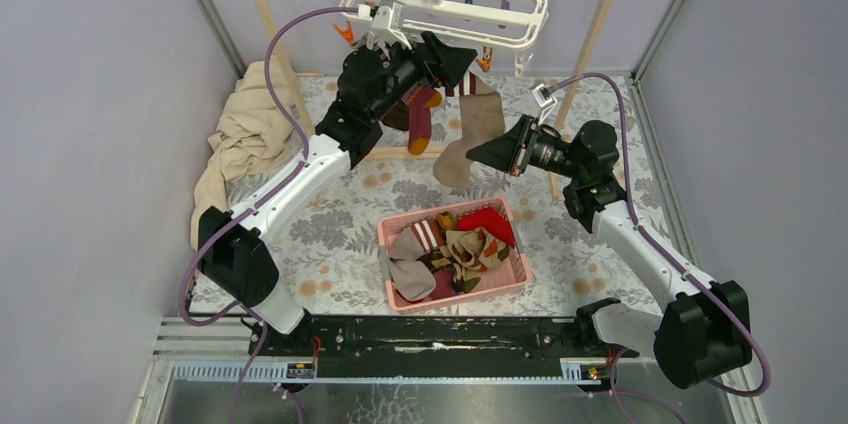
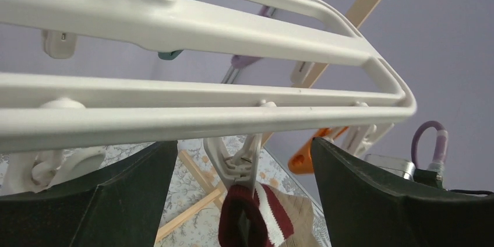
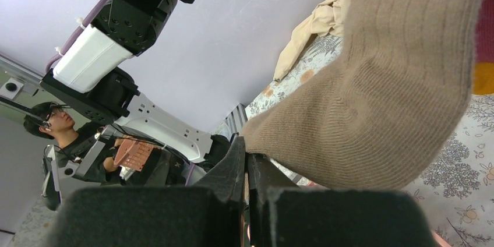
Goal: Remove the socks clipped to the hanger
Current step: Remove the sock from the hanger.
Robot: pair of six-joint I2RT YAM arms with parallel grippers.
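The white hanger hangs at the back from a metal rail. A beige sock with maroon stripes hangs from a white clip, and a magenta-olive sock hangs beside it. My left gripper is open just under the hanger bar. Its jaws stand wide on either side of that clip and the sock's striped cuff, without touching them. My right gripper is shut, pinching the lower edge of the beige sock at the fingertips.
A pink basket with several removed socks sits at the table's middle front. A cream cloth is heaped at the left wall. The wooden rail frame's posts stand on either side of the hanger. Orange and other clips dangle nearby.
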